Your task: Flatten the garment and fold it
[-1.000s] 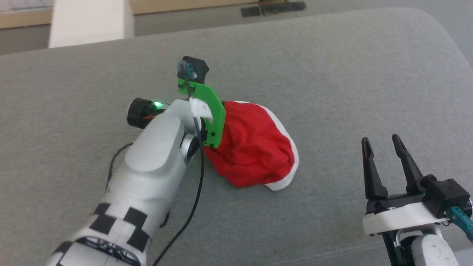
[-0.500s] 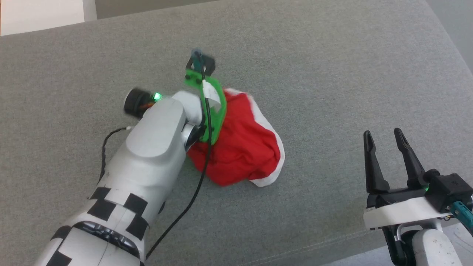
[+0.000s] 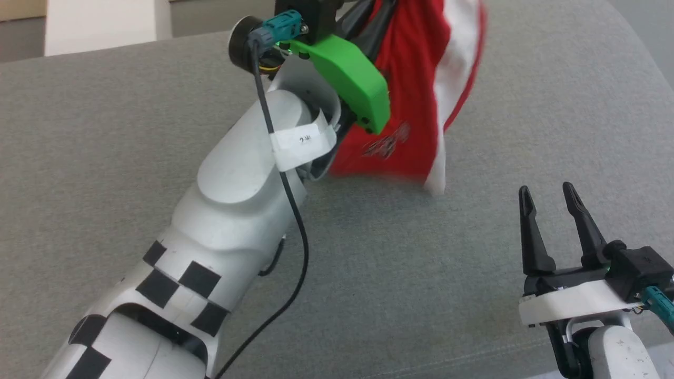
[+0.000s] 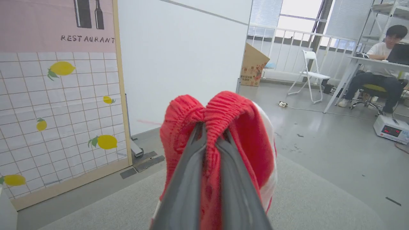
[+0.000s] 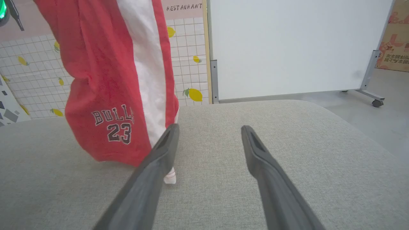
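The garment (image 3: 416,79) is a small red pair of sports shorts with a broad white stripe and printed lettering with "23" (image 5: 119,132). It hangs from my left gripper (image 4: 212,127), which is shut on its bunched red waistband (image 4: 223,108) high over the grey cushion. The lower hem reaches down to the cushion; the white corner (image 5: 169,178) seems to touch it. My right gripper (image 3: 547,192) stands open at the lower right, empty, its fingers (image 5: 159,153) just right of the hanging cloth.
The grey cushioned surface (image 3: 474,273) curves away at its right edge. Beyond it stand a wheeled whiteboard (image 5: 287,48) and a tiled lemon-print panel (image 4: 57,111). A person (image 4: 380,64) sits at a far desk. A black cable (image 3: 295,226) trails along my left forearm.
My left gripper has shut on the crumpled garment and raised it off the cushion, so it now hangs stretched out. The right gripper has stayed put. The head view shifted slightly.
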Motion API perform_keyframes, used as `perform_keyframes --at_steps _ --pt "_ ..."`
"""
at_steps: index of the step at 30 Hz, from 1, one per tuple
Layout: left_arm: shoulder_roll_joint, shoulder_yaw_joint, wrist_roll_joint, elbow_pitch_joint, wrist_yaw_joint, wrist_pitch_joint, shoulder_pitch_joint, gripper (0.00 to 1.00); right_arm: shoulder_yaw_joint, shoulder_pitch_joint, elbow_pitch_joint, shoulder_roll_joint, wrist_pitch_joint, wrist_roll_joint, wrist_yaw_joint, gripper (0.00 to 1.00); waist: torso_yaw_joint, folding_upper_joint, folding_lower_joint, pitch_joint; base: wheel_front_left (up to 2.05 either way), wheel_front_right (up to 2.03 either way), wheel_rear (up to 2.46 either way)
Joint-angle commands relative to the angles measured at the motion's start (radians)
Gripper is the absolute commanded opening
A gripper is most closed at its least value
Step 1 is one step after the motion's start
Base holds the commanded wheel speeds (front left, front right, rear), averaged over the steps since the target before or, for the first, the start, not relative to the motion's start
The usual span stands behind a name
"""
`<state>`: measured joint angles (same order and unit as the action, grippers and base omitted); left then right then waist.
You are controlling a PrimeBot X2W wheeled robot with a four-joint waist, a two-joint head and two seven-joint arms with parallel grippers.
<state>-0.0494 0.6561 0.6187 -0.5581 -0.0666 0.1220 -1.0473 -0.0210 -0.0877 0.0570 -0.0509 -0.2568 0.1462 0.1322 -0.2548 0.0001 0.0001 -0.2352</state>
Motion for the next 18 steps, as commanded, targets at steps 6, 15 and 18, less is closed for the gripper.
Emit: perform_keyframes --at_steps 6,15,18 --pt "-0.001 0.044 0.111 -0.009 0.098 0.049 0.034 0.0 -0.004 0.006 0.002 0.001 -0.005 -0.022 -0.002 1.0 0.069 -0.0001 -0.0001 0.052 0.0 0.0 0.0" --pt "-0.106 0.03 0.17 -0.125 0.205 0.007 0.354 0.0 -0.006 0.031 -0.002 0.001 -0.005 -0.035 -0.002 1.0 0.125 -0.0001 -0.0001 0.08 0.0 0.0 0.0" --pt "-0.146 0.013 0.196 -0.116 0.226 0.012 0.464 0.0 -0.008 0.039 -0.004 0.001 -0.005 -0.04 -0.002 1.0 0.141 -0.0001 -0.0001 0.086 0.0 0.0 0.0"
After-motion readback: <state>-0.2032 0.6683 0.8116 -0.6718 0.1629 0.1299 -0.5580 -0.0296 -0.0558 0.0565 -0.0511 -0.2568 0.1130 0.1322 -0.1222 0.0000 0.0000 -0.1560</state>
